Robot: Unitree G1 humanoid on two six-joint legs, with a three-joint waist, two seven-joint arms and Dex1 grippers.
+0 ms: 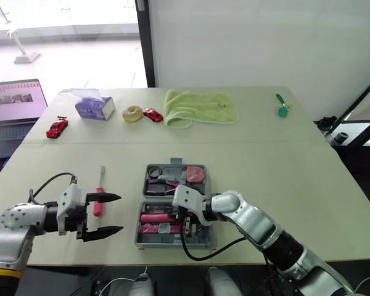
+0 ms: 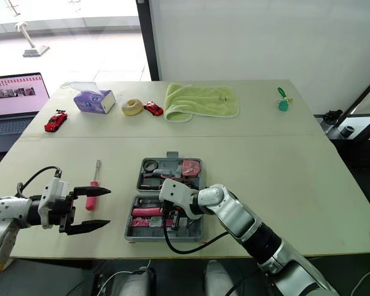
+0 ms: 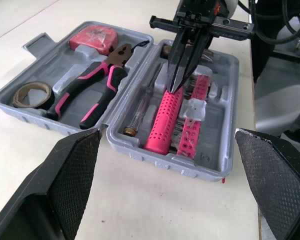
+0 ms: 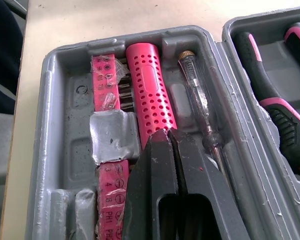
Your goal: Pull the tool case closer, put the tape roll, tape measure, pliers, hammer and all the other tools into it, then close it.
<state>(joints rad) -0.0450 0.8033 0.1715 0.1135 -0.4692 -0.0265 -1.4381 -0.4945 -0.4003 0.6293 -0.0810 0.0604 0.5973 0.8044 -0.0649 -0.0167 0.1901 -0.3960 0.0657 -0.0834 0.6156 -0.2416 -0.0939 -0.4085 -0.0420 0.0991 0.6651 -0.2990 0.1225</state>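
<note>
The grey tool case lies open near the table's front edge. Its far half holds a tape roll, pink-handled pliers and a red tape measure. In the near half lie a pink perforated hammer handle, a clear tester screwdriver and a pink bit strip. My right gripper is shut, its tips down on the hammer handle inside the case. To the left of the case my left gripper is open, beside a pink screwdriver lying on the table.
Along the far side are a purple tissue box, a yellowish ring, two red toy cars, a green towel and a small green object. A laptop stands off the table's left.
</note>
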